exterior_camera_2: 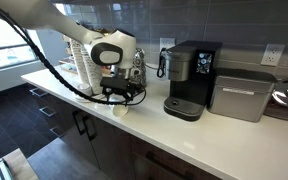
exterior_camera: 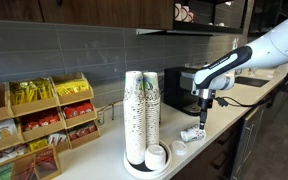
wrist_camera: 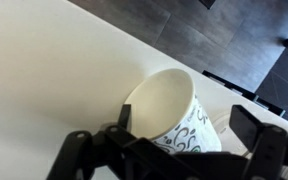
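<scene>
Paper cup (wrist_camera: pixel 169 108): one is seen, white with a dark swirling pattern, lying on its side on the pale tabletop (wrist_camera: pixel 34 80). In the wrist view its mouth is turned towards 10 o'clock and its base towards 4 o'clock. One gripper (wrist_camera: pixel 184 122) is held directly over the cup with its jaws spread wide, one finger (wrist_camera: pixel 84 150) at 8 o'clock of the cup and the other at 3 o'clock. Nothing is clasped between them, and whether the fingers touch the cup cannot be told.

In an exterior view the cup (exterior_camera: pixel 192 133) is found at 6 o'clock of the gripper (exterior_camera: pixel 204 115), just beneath it. At 9 o'clock of the cup, well apart, two tall stacks of cups (exterior_camera: pixel 142 110) with the same pattern are set on one round tray (exterior_camera: pixel 134 170), and a small pile of white lids (exterior_camera: pixel 156 155) is kept beside them. One wooden organiser (exterior_camera: pixel 44 120) filled with packets is placed further towards 9 o'clock.

In an exterior view the cup (exterior_camera_2: pixel 124 110) is seen under the gripper (exterior_camera_2: pixel 124 97). One black coffee machine (exterior_camera_2: pixel 191 80) is placed at 3 o'clock of it, and one grey appliance (exterior_camera_2: pixel 242 95) beyond that.
</scene>
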`<state>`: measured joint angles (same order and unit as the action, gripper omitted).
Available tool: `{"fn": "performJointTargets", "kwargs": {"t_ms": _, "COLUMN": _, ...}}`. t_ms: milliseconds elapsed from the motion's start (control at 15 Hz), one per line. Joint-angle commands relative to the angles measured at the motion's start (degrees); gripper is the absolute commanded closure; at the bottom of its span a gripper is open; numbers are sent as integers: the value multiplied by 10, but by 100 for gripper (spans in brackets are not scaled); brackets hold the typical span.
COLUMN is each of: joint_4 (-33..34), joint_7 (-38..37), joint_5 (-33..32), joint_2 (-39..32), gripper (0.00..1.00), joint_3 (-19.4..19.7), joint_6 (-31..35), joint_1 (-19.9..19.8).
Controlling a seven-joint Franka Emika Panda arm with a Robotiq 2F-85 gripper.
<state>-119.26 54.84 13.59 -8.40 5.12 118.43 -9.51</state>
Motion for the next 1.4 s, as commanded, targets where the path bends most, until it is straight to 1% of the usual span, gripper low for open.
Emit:
{"fn": "performJointTargets", "kwargs": {"t_ms": 0, "joint_4": 8, "joint_7": 6, "joint_5": 47, "joint_2": -14, "gripper": 0, "joint_3": -2, "joint_6": -26, "joint_1": -10}}
{"fn": "performJointTargets", "kwargs": {"t_ms": 67, "joint_4": 10, "joint_7": 12, "joint_5": 63, "joint_2": -16, "gripper": 0, "joint_3": -2, "joint_6": -32, "joint_1": -12}}
{"fn": "performJointTargets", "kwargs": {"t_ms": 133, "joint_4": 9, "joint_7": 13, "joint_5": 73, "joint_2": -18, "gripper": 7, "joint_3": -2, "joint_6": -34, "joint_1": -13}}
{"fn": "performJointTargets", "kwargs": {"t_ms": 200, "joint_4": 10, "joint_7": 16, "joint_5": 86, "joint_2": -19, "gripper": 25, "joint_3": -3, "joint_6": -39, "joint_1": -14}}
{"fn": "performJointTargets", "kwargs": {"t_ms": 400, "joint_4": 10, "joint_7": 21, "joint_5": 114, "joint_2": -16, "gripper": 51, "joint_3": -2, "joint_6": -44, "joint_1": -17}}
{"fn": "performJointTargets", "kwargs": {"t_ms": 800, "joint_4": 14, "joint_7": 25, "joint_5": 139, "joint_2": -2, "gripper": 96, "joint_3": -3, "joint_6": -47, "joint_1": -15}}
{"fn": "performJointTargets", "kwargs": {"t_ms": 867, "joint_4": 15, "joint_7": 25, "joint_5": 138, "joint_2": 3, "gripper": 99, "joint_3": -3, "joint_6": -46, "joint_1": -13}}
{"fn": "performJointTargets", "kwargs": {"t_ms": 933, "joint_4": 15, "joint_7": 22, "joint_5": 132, "joint_2": 9, "gripper": 100, "joint_3": -4, "joint_6": -45, "joint_1": -10}}
{"fn": "performJointTargets", "kwargs": {"t_ms": 1133, "joint_4": 16, "joint_7": 3, "joint_5": 91, "joint_2": 35, "gripper": 99, "joint_3": -8, "joint_6": -27, "joint_1": 6}}
{"fn": "performJointTargets", "kwargs": {"t_ms": 1267, "joint_4": 14, "joint_7": -16, "joint_5": 43, "joint_2": 55, "gripper": 99, "joint_3": -11, "joint_6": -10, "joint_1": 20}}
{"fn": "performJointTargets", "kwargs": {"t_ms": 1333, "joint_4": 12, "joint_7": -39, "joint_5": -3, "joint_2": 65, "gripper": 100, "joint_3": -14, "joint_6": 2, "joint_1": 29}}
